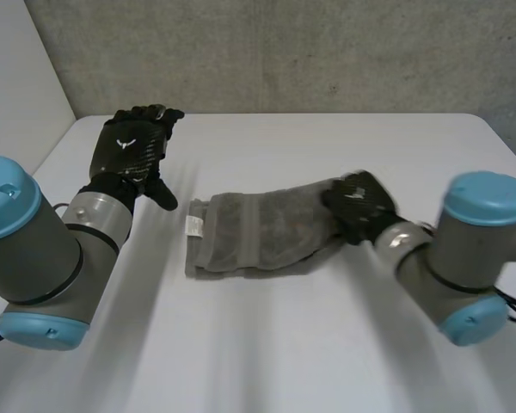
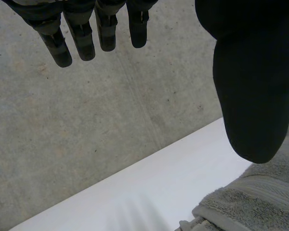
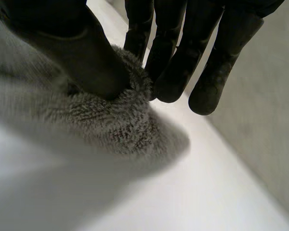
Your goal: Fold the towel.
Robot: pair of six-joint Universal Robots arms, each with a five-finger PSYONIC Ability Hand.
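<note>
**Right hand pinches the towel's end; left hand open and clear**

The grey towel [image 1: 258, 232] lies folded in a long band near the middle of the white surface [image 1: 284, 344]. A small white label [image 1: 193, 226] shows at its left end. That end lies flat, with layered edges stacked one on another. The right end slopes up into the right hand [image 1: 359, 205].

In the right wrist view the right hand [image 3: 82, 57] has its thumb pressed down into the towel's [image 3: 111, 120] fluffy edge. The fingers [image 3: 173, 72] curl in close on the other side, so the cloth is pinched between them. The surface [image 3: 207, 192] runs below the raised cloth.

The left hand [image 1: 136, 146] is to the left of the towel, apart from it, and holds nothing. In the left wrist view its fingers [image 2: 79, 41] are straight and spread away from the thumb. The towel [image 2: 250, 202] lies on the surface [image 2: 149, 192] just beyond the thumb. A grey concrete wall [image 1: 284, 52] stands behind the surface's far edge.
</note>
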